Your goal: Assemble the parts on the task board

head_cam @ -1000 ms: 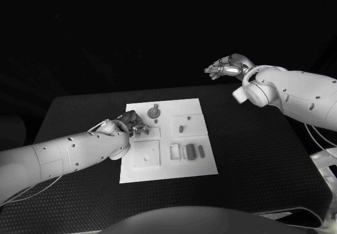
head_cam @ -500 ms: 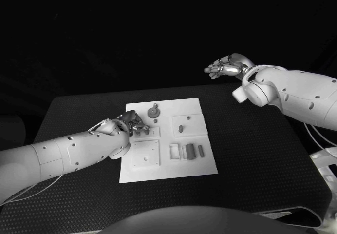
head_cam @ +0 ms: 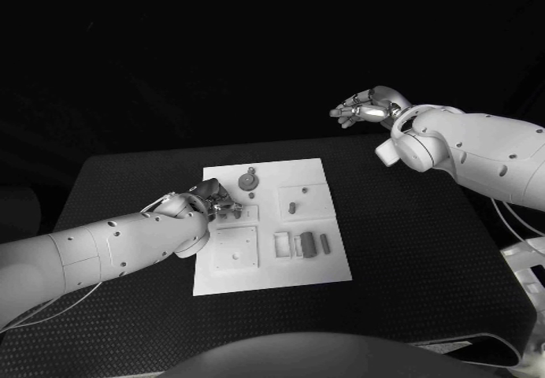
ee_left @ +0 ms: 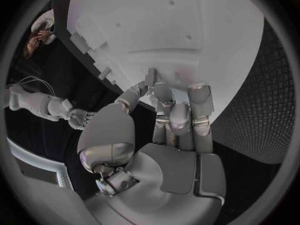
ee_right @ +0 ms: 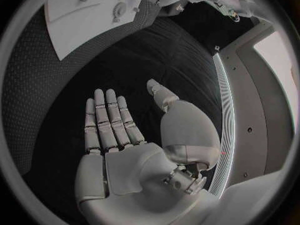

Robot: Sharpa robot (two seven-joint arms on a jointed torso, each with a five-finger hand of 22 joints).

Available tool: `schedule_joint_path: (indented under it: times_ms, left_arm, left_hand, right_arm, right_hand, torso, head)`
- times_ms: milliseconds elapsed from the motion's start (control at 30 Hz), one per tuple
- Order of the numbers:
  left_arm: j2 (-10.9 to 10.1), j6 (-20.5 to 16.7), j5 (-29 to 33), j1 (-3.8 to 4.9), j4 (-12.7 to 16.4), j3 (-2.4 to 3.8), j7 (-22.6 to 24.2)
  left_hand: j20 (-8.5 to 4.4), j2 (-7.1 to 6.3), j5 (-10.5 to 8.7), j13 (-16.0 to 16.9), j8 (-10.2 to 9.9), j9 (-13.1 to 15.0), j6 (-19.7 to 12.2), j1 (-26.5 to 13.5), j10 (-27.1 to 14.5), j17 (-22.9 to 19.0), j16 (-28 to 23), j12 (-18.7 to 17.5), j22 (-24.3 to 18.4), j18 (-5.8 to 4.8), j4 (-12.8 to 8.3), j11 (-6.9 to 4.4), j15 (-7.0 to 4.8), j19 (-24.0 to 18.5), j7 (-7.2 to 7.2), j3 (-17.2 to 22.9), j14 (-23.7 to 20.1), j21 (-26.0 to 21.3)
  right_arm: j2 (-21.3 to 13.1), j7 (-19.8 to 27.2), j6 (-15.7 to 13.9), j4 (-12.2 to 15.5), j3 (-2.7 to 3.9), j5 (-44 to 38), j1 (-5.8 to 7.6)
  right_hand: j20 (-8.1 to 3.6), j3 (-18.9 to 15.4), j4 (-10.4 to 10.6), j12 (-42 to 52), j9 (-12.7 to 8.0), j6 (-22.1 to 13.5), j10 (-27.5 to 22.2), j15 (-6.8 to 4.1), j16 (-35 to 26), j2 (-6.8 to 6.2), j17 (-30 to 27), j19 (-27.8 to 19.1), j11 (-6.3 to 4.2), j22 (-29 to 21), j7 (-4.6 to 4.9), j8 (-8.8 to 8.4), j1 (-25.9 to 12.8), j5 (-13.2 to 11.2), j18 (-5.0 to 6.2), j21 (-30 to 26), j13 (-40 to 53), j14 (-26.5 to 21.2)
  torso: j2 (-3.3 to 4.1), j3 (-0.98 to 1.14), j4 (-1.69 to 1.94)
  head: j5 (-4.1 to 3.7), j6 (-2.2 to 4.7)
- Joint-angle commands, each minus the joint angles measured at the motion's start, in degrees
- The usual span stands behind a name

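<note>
The white rectangular task board (head_cam: 270, 227) is seen lying flat in the middle of the black textured worktop (head_cam: 420, 236), long side running away from the robot. Small grey parts are noted on it: a round disc-like part with a peg (head_cam: 249, 181) near the far edge, a short upright peg (head_cam: 291, 209) in a square recess, a group of narrow bars (head_cam: 306, 244) toward the near right, and a square plate (head_cam: 235, 248) at the near left. The silver left hand (head_cam: 211, 201) is placed low over the board's left side; its fingers (ee_left: 178, 117) are bunched together at the board surface, but whether a part is pinched between them cannot be told. The silver right hand (head_cam: 365, 109) is held high and well apart from the board, palm flat, fingers (ee_right: 107, 117) straight and close together and nothing in them. Several parts appear to lie loose, so assembly is judged partly done at most, with most of the fitting left.
</note>
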Motion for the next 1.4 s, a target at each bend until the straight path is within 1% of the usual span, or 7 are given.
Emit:
schedule_joint_path:
  times_ms: [33,233,500,567,633,833,1400]
  left_arm:
    - [0.09,0.99,0.53,-0.05,0.14,-0.02,0.71]
    - [0.07,1.15,0.86,-0.05,0.05,-0.02,0.75]
    - [0.0,1.68,0.71,-0.05,0.01,-0.02,0.8]
    - [0.0,1.82,0.74,-0.05,0.03,-0.02,0.87]
    - [0.0,1.93,0.75,-0.05,0.03,-0.02,0.96]
    - [-0.04,2.0,1.12,-0.05,0.06,-0.02,1.21]
    - [-0.06,2.02,1.18,-0.05,0.05,-0.02,1.44]
  left_hand:
    - [-0.19,-0.42,-0.23,-0.06,-0.24,-0.05,-0.21,-0.01,-0.1,-0.08,-0.23,-0.22,0.91,1.61,0.37,-0.15,-0.7,-0.08,0.37,0.04,-0.62,-0.28]
    - [-0.22,-0.5,-0.24,-0.07,-0.31,-0.07,-0.3,-0.04,-0.14,-0.1,-0.25,-0.23,0.91,1.64,0.51,-0.15,-0.72,-0.08,0.39,0.06,-0.63,-0.32]
    - [-0.26,-1.67,-0.74,-0.11,-0.47,-0.12,-0.53,-0.76,-0.31,-0.19,-0.35,-0.22,0.88,1.68,1.56,-0.11,-0.69,-0.13,0.45,-0.06,-0.69,-0.52]
    - [-0.3,-2.26,-1.63,-0.12,-0.51,-0.12,-0.59,-1.06,-0.36,-0.23,-0.39,-0.19,0.88,1.71,2.19,-0.12,-0.7,-0.11,0.46,-0.03,-0.69,-0.61]
    - [-0.35,-2.94,-3.7,-0.12,-0.54,-0.1,-0.64,-1.31,-0.43,-0.27,-0.4,-0.13,0.89,1.75,3.08,-0.14,-0.72,-0.11,0.45,0.13,-0.69,-0.74]
    - [-0.38,-4.02,-5.41,-0.15,-0.6,-0.07,-0.73,-2.06,-0.53,-0.31,-0.43,-0.08,0.94,1.78,4.34,-0.13,-0.72,-0.12,0.46,0.15,-0.72,-0.88]
    - [-0.46,-3.79,-6.2,-0.14,-0.6,0.01,-0.82,-1.22,-0.62,-0.3,-0.4,0.01,1.02,1.85,4.19,-0.16,-0.76,-0.13,0.44,0.46,-0.74,-0.94]
  right_arm:
    - [0.03,0.55,0.72,0.04,0.02,-0.02,-0.02]
    - [0.05,0.55,0.72,0.04,0.02,-0.02,-0.02]
    - [0.04,0.53,0.74,0.0,0.02,-0.02,-0.02]
    - [0.04,0.53,0.74,0.0,0.02,-0.02,-0.02]
    - [0.04,0.53,0.75,0.0,0.02,-0.02,-0.02]
    - [0.04,0.55,0.77,-0.02,0.02,-0.02,-0.02]
    - [-0.02,0.55,0.82,-0.05,0.02,-0.01,-0.04]
  right_hand:
    - [0.02,-0.07,0.33,0.27,-0.07,-0.33,-0.43,0.1,-0.26,-0.13,0.07,-0.16,0.12,0.09,3.3,0.14,-0.66,0.01,-0.9,-0.28,-0.07,-0.48]
    - [0.02,-0.09,0.36,0.28,-0.08,-0.34,-0.43,0.1,-0.28,-0.13,0.08,-0.16,0.12,0.12,3.3,0.14,-0.68,0.01,-0.9,-0.31,-0.09,-0.48]
    - [0.02,-0.1,0.39,0.29,-0.1,-0.34,-0.43,0.1,-0.3,-0.14,0.1,-0.15,0.12,0.15,3.3,0.15,-0.68,0.01,-0.9,-0.34,-0.11,-0.48]
    - [0.02,-0.11,0.4,0.29,-0.1,-0.35,-0.44,0.1,-0.3,-0.15,0.1,-0.15,0.12,0.16,3.3,0.15,-0.68,0.01,-0.9,-0.35,-0.11,-0.48]
    - [0.02,-0.11,0.4,0.29,-0.1,-0.35,-0.44,0.1,-0.31,-0.15,0.1,-0.16,0.12,0.17,3.3,0.15,-0.69,0.01,-0.9,-0.36,-0.12,-0.48]
    - [0.02,-0.12,0.42,0.29,-0.11,-0.35,-0.44,0.11,-0.33,-0.16,0.12,-0.15,0.12,0.19,3.3,0.15,-0.69,0.01,-0.9,-0.38,-0.13,-0.49]
    - [0.02,-0.15,0.48,0.31,-0.14,-0.36,-0.45,0.11,-0.36,-0.17,0.15,-0.15,0.12,0.26,3.31,0.16,-0.7,0.02,-0.9,-0.45,-0.17,-0.49]
  torso:
    - [0.0,-0.02,0.01]
    - [0.01,0.01,-0.01]
    - [0.0,0.01,0.0]
    - [-0.01,-0.01,0.01]
    - [0.0,-0.01,0.01]
    - [-0.02,0.0,0.01]
    - [0.01,0.02,0.0]
  head:
    - [0.01,0.07]
    - [0.09,0.1]
    - [0.09,0.06]
    - [0.08,0.05]
    - [0.09,0.05]
    - [0.1,0.06]
    - [0.07,0.09]
